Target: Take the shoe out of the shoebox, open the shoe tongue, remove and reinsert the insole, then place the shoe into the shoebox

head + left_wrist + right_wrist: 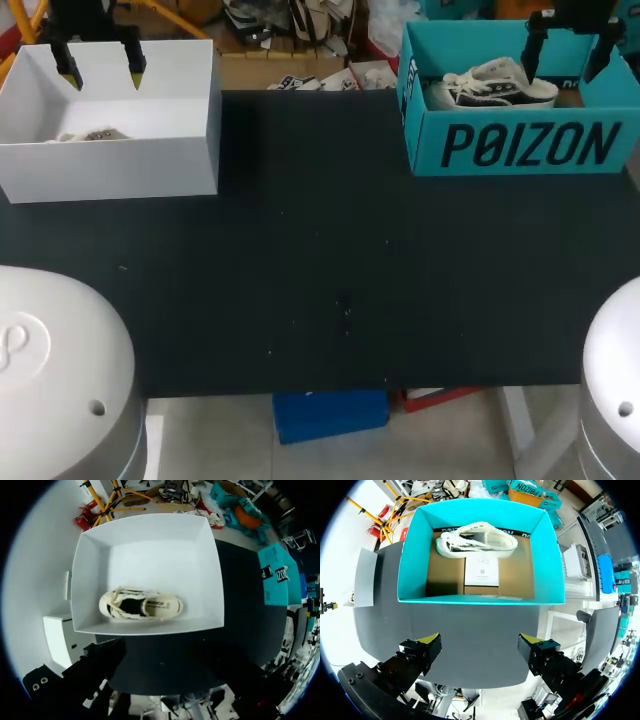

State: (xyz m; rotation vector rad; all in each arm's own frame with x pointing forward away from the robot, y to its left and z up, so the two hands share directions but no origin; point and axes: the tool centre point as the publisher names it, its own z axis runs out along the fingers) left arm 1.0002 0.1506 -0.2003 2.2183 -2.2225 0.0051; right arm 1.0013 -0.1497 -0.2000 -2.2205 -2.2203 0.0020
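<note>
A white shoebox stands at the table's back left, with a cream low shoe standing on its sole inside, also seen in the head view. My left gripper hangs open above that box, holding nothing. A teal shoebox stands at the back right, and a white lace-up shoe lies against its far wall. My right gripper is open and empty, high above the teal box's near side.
The black table stretches wide between and in front of the two boxes. A white paper card lies on the brown floor of the teal box beside the shoe.
</note>
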